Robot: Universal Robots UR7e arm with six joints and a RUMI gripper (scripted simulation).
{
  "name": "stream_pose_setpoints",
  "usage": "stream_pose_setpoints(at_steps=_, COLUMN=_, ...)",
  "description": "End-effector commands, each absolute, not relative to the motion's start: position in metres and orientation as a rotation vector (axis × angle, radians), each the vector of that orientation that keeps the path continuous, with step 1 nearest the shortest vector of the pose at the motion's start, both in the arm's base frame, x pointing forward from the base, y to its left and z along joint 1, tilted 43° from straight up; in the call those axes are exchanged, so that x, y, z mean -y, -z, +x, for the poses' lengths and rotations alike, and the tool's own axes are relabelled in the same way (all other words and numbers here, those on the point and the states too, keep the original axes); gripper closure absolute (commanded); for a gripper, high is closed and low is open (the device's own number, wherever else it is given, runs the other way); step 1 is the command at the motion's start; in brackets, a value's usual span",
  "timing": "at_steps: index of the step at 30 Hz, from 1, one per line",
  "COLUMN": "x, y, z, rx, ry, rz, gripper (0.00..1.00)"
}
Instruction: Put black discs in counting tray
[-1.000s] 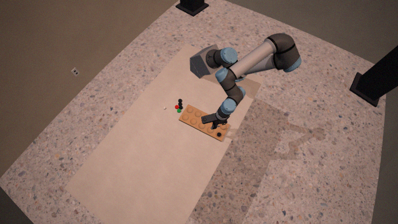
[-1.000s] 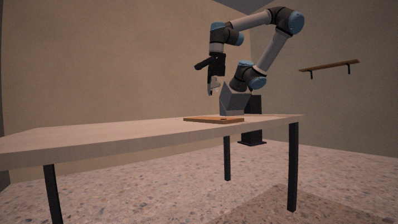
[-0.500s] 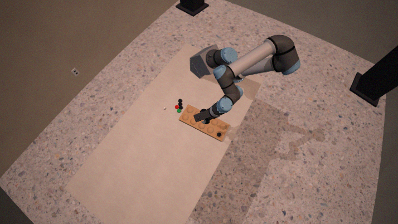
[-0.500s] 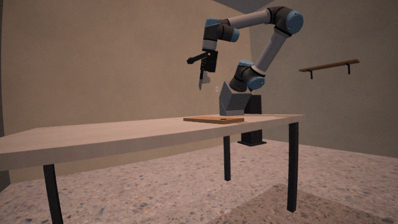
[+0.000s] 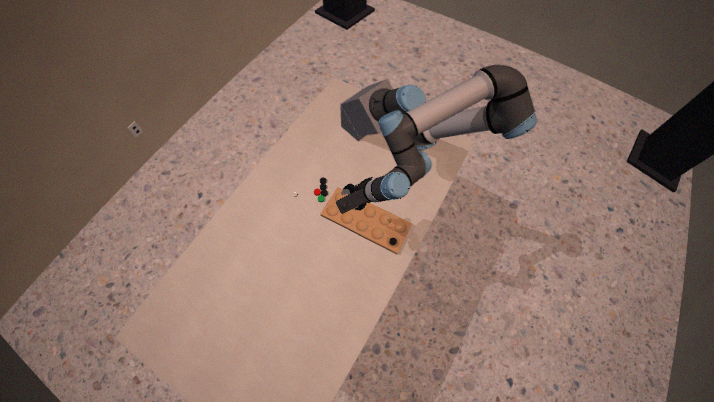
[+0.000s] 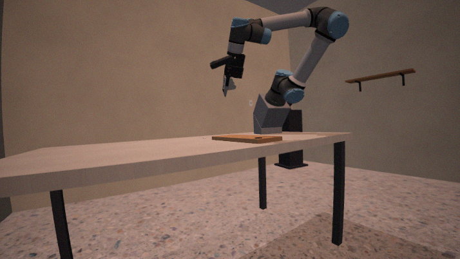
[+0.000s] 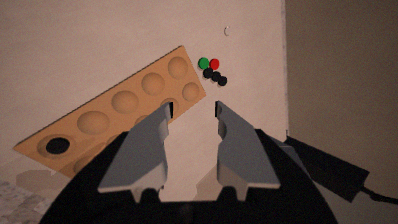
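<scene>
A speckled terrazzo floor (image 5: 550, 325) carries a pale, matte table (image 5: 240, 280) on dark legs. The arm (image 5: 450, 102) — grey tubes with blue joint caps — rises from an angular grey pedestal (image 5: 356, 116) at the table's far end and folds over the work area. The counting tray (image 5: 370, 235) is a flat rectangular wooden slab with two rows of round, shallow pockets; in the top view its long axis runs diagonally, upper left to lower right. One black disc (image 5: 393, 241) lies in a corner pocket at the lower-right end.

The gripper (image 7: 192, 112) hangs high above the tray's other end, its grey wedge-shaped fingers partly apart with nothing between them. Just off that end sits a tight cluster on the table — three black discs (image 7: 215, 76) in a short row, touching a red disc (image 7: 214, 63) and a green disc (image 7: 203, 63). A tiny white object (image 5: 295, 194) lies further out.
</scene>
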State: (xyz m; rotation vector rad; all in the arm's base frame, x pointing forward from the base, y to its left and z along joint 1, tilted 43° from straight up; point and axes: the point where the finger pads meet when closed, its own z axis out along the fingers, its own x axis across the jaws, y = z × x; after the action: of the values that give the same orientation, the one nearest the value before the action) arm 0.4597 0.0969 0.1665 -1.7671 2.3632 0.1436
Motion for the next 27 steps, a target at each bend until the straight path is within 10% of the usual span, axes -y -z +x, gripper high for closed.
stream_pose_setpoints(at_steps=1, x=-0.057, y=-0.164, z=0.457, rx=-2.31, ry=-0.073, rz=-1.948, gripper=0.72)
stream_pose_setpoints(at_steps=27, x=-0.004, y=-0.102, z=0.448, rx=-2.547, ry=-0.225, rz=-1.722, gripper=0.72)
